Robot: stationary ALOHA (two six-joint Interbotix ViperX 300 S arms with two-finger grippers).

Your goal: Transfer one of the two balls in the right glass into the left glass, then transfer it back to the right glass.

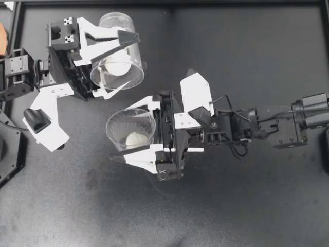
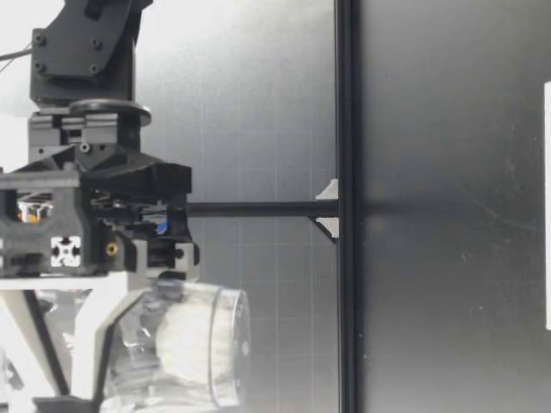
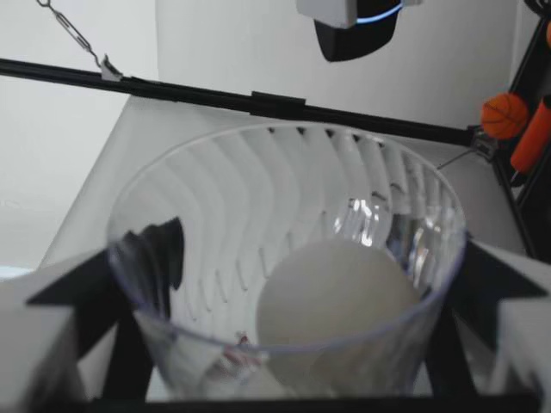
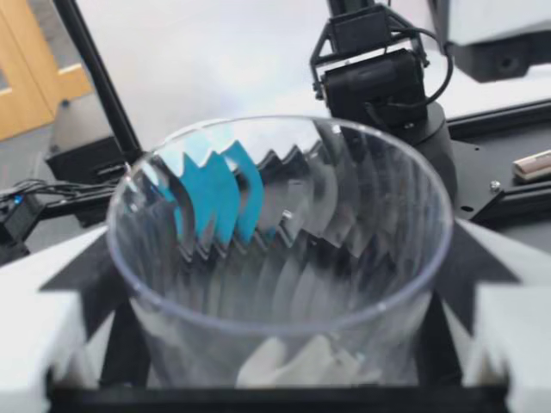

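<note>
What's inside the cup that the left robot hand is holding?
One white ball lies inside the left glass gripped by my left gripper. Whatever is behind the ball at the bottom is hidden.

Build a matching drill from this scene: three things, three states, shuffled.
Things:
1. left glass
2. right glass
3. table

States:
a. dark, flat surface
b. tilted, side wall showing from above, held by my left gripper
c. mouth facing straight up, held by my right gripper

Pairs: 1-b, 2-c, 3-a
</note>
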